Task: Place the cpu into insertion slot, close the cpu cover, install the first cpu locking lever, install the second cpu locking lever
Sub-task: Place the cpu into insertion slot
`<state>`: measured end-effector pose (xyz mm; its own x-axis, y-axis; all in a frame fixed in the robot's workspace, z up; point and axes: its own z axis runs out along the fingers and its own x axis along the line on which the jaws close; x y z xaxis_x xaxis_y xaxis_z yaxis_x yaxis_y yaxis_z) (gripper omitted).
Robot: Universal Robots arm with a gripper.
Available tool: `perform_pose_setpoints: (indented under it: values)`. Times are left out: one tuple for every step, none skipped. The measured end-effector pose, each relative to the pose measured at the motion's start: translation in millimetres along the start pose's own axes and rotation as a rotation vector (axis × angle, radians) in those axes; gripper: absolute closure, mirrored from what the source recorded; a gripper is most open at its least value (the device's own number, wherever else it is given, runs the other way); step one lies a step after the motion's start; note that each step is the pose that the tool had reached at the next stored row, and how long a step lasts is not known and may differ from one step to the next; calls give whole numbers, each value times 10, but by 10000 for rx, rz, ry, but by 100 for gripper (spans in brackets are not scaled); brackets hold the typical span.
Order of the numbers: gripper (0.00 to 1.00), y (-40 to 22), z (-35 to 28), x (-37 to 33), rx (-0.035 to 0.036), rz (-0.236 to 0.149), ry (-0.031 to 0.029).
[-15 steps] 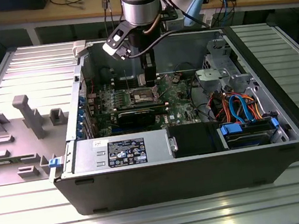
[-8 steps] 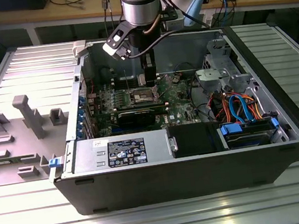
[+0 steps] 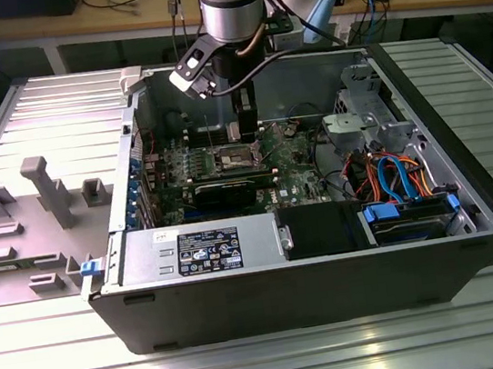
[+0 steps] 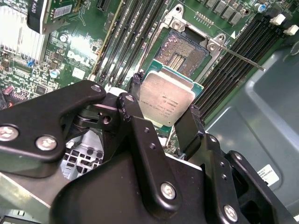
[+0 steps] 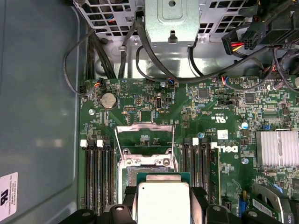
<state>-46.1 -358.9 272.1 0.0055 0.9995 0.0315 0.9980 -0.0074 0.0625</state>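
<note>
Fingers (image 4: 189, 125) clamped on the cpu (image 4: 168, 99), one on each of two opp. edges, metal top facing the camera in both wrist views. Gripper (image 4: 164, 96) holds the chip & nothing else. In the first wrist view the cpu (image 5: 161, 203) sits btwn the black fingertips, gripper (image 5: 162, 199) just short of the insertion slot (image 5: 145, 171). In the second wrist view the insertion slot (image 4: 182, 53) is bare, dark contact field showing, chip not seated. The cpu overlaps its near rim there; height over it can't be told. The cpu cover (image 5: 145, 126) stands swung up, green board (image 5: 210, 107) seen thru its window. A thin wire lever (image 4: 243, 59) sticks out sideways from a socket corner. Long black memory slots (image 4: 135, 32) flank the socket. In the exterior view the gripper (image 3: 244, 122) hangs at upper centre of frame inside the open pc case (image 3: 335, 293), over the insertion slot (image 3: 236, 156). Grey power box (image 3: 205, 250) is lower left of centre.
</note>
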Motion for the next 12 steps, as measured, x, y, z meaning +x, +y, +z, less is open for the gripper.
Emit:
perform_pose_setpoints:
  values:
    - [46,-4,33,-1,2,0,-1]
    - [46,-7,50,-2,2,2,-2]
    - [46,-10,64,-2,2,1,-4]
    - [46,-15,84,-3,2,1,-3]
    - [46,-23,102,-3,2,1,-2]
    - [46,-36,112,-4,2,-5,-1]
    - [46,-56,126,-4,1,-25,4]
    - [46,-67,135,-5,2,-49,9]
    - [46,-77,148,-5,3,-83,14]
    - [46,-81,161,-5,3,-105,16]
    - [46,-82,180,-5,3,-114,17]
    - [46,-83,192,-5,4,-117,16]
